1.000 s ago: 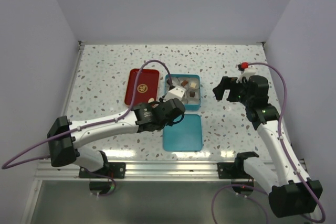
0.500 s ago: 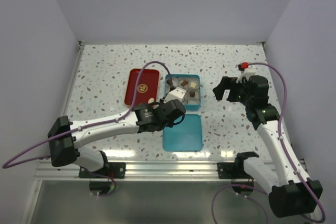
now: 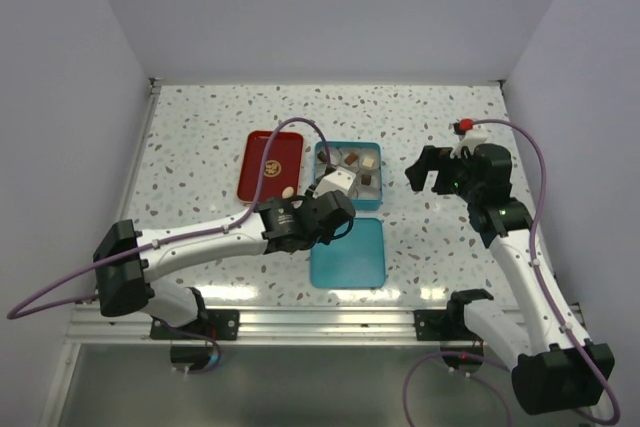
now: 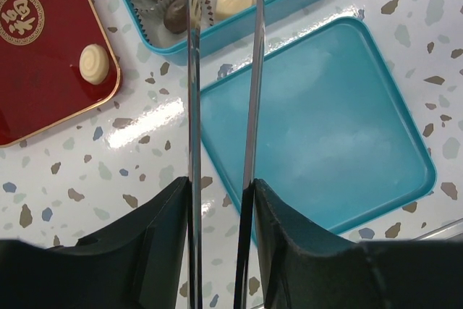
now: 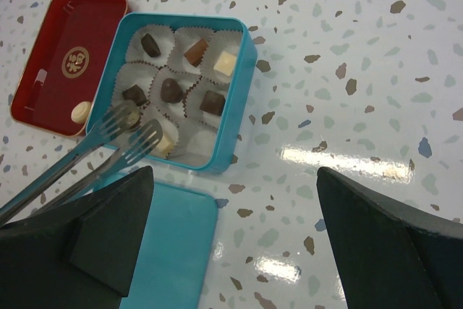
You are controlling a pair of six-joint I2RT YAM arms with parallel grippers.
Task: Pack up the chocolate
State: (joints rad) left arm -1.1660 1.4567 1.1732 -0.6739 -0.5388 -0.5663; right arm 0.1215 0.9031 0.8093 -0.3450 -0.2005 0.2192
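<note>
Several chocolate pieces (image 5: 171, 89), dark, tan and cream, sit in white paper cups in the teal tin (image 5: 242, 85). One cream chocolate (image 4: 95, 63) lies on the red tray (image 4: 43, 70); it also shows in the top view (image 3: 288, 191). My left gripper (image 4: 221, 186) is shut on metal tongs (image 4: 192, 70). The tongs' slotted tips (image 5: 134, 132) hover apart over the tin's near-left corner, with nothing seen between them. My right gripper (image 5: 233, 179) is open and empty, right of the tin (image 3: 380, 172).
The teal lid (image 3: 348, 252) lies flat on the speckled table just in front of the tin. The red tray (image 3: 268, 162) with a gold emblem lies left of the tin. Walls close the table at the back and sides.
My left gripper with the tongs has shifted slightly to the right. The right arm has not moved.
</note>
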